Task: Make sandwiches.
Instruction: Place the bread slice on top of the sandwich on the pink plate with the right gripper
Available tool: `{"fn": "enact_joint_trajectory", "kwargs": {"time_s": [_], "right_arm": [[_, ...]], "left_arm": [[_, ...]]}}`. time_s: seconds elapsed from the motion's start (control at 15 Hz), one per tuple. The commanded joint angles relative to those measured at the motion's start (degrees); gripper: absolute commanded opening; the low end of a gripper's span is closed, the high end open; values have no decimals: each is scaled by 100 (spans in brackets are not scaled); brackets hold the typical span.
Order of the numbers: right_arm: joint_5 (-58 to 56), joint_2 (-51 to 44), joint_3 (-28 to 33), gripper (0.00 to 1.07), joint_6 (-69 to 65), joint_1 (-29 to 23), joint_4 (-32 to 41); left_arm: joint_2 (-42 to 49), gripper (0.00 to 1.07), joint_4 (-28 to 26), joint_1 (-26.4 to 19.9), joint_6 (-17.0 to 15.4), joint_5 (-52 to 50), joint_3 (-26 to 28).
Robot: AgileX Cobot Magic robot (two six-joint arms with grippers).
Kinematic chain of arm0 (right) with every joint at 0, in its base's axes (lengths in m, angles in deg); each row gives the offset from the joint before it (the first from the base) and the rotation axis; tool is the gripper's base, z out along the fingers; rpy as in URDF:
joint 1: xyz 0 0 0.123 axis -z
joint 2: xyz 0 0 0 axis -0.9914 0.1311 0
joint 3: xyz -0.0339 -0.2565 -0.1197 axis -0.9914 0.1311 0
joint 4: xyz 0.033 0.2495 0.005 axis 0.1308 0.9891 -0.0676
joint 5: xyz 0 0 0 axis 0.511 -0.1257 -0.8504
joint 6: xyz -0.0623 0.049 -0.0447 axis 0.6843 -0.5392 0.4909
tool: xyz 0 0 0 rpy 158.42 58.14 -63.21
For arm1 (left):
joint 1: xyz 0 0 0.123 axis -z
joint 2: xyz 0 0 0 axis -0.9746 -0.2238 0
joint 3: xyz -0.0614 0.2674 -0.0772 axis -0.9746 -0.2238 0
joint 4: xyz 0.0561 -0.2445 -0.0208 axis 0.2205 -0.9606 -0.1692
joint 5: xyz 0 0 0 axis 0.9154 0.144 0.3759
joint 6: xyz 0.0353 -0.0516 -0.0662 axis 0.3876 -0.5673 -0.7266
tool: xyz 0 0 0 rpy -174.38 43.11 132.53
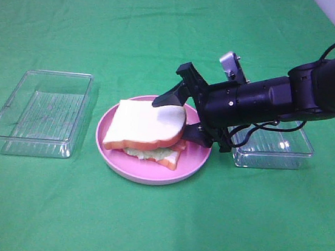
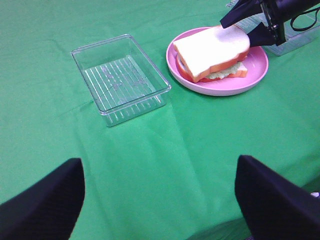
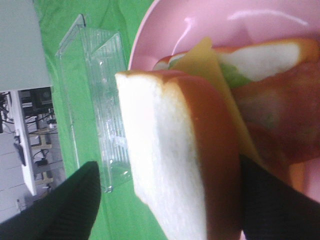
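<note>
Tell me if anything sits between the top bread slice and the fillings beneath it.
The right gripper's lower finger does, at the slice's edge. The top bread slice lies over the cheese and lettuce on the plate, with the right gripper's open jaws around its edge.

Round pink plate directly under the pincer's tips, rim reaching out beyond them on the far side from the arm. Clear ribbed plastic box, empty, well apart from the pincer, out past the plate on the green cloth. Second clear plastic box behind the pincer, beneath the arm that carries it, partly hidden. Cloth mildly creased, covering the whole table. Pale wall and cluttered shelving dimly visible beyond the cloth's edge.
</note>
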Motion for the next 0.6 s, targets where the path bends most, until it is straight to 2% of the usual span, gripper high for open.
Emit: {"fn": "enact_joint_trajectory", "kwargs": {"time_s": [0.07,0.4,0.6], "right_arm": [[453,-292,-29,69,86,-23,-264],[1123,-430,-29,69,23,-6,-722],[1684,-716,-29,69,23,-6,-1415]], "left_arm": [[126,78,17,-11,6,-63,-6],[126,78,17,-11,6,-63,-6],[120,78,17,-11,11,-63,-6]]}}
